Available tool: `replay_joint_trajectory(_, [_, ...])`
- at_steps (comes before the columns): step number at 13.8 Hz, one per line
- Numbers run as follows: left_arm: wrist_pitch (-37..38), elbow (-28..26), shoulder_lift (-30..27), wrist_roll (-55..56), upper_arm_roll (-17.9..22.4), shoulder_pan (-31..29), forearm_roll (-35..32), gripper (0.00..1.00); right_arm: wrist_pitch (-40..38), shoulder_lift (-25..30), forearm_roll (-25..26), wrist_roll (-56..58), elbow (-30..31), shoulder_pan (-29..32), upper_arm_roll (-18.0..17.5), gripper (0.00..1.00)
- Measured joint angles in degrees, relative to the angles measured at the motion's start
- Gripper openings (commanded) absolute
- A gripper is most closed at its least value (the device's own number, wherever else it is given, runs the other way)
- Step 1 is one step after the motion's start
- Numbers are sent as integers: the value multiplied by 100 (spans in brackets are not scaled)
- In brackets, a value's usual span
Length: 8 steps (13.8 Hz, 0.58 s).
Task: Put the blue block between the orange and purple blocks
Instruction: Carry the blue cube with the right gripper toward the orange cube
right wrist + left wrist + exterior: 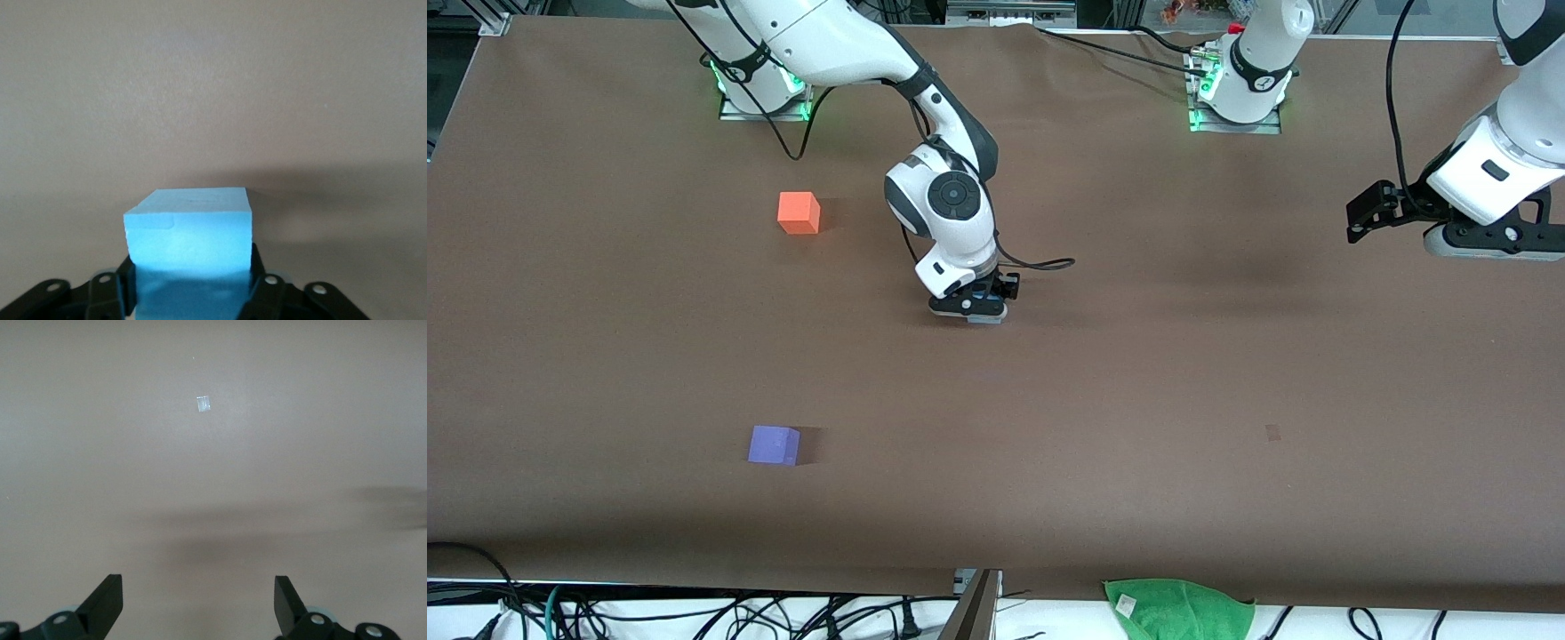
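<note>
The orange block (pixel 799 213) lies toward the right arm's end of the table, near the robots' bases. The purple block (pixel 774 444) lies much nearer the front camera, roughly in line with it. My right gripper (pixel 976 313) is low at the middle of the table, closing on the blue block (pixel 987 318), which is mostly hidden under the hand. In the right wrist view the blue block (pixel 190 233) sits between the fingers of my right gripper (pixel 192 277). My left gripper (pixel 1360 218) waits open and empty in the air at the left arm's end; it also shows in the left wrist view (pixel 199 600).
A green cloth (pixel 1178 609) lies at the table's front edge. A small dark mark (pixel 1272 432) is on the brown table cover; it shows as a pale patch (pixel 204 404) in the left wrist view. Cables hang below the front edge.
</note>
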<state>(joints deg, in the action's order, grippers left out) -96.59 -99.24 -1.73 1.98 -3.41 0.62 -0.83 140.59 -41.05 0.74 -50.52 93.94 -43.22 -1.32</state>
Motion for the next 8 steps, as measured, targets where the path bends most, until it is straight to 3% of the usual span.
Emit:
replay_joint_trajectory(3, [7,-1,0,0,-1,0,0,100,-867,306,11,807,-110,206,159,8])
replay_joint_trajectory(6, [11,-2,0,0,-2,0,0,100,-1995,981,9,1829,-107,849,209,8])
replay_joint_trajectory(8, [13,-3,0,0,1,0,0,100,-2334,1447,8,2345,158,1308,248,8])
